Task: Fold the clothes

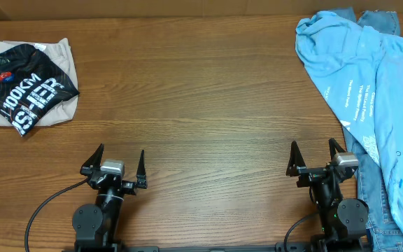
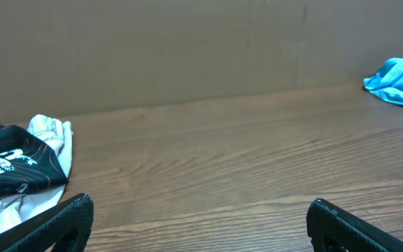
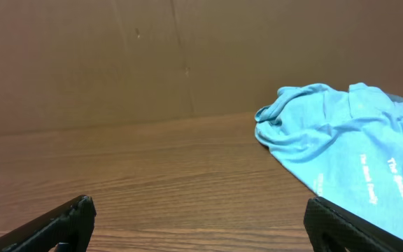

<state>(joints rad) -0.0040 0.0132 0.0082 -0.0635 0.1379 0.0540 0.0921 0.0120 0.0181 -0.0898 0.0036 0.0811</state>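
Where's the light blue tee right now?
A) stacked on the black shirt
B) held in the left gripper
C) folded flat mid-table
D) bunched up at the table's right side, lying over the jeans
D: the light blue T-shirt lies crumpled at the right side of the table, draped over the jeans, while the left gripper and right gripper stand open and empty.

one T-shirt (image 1: 369, 70), one black shirt (image 1: 23, 87), one jeans (image 1: 369, 203)

A sky-blue T-shirt (image 1: 369, 77) with small white print at two o'clock, darker blue jeans (image 1: 366, 203) beneath; black shirt (image 1: 23, 87) with white lettering at ten o'clock.
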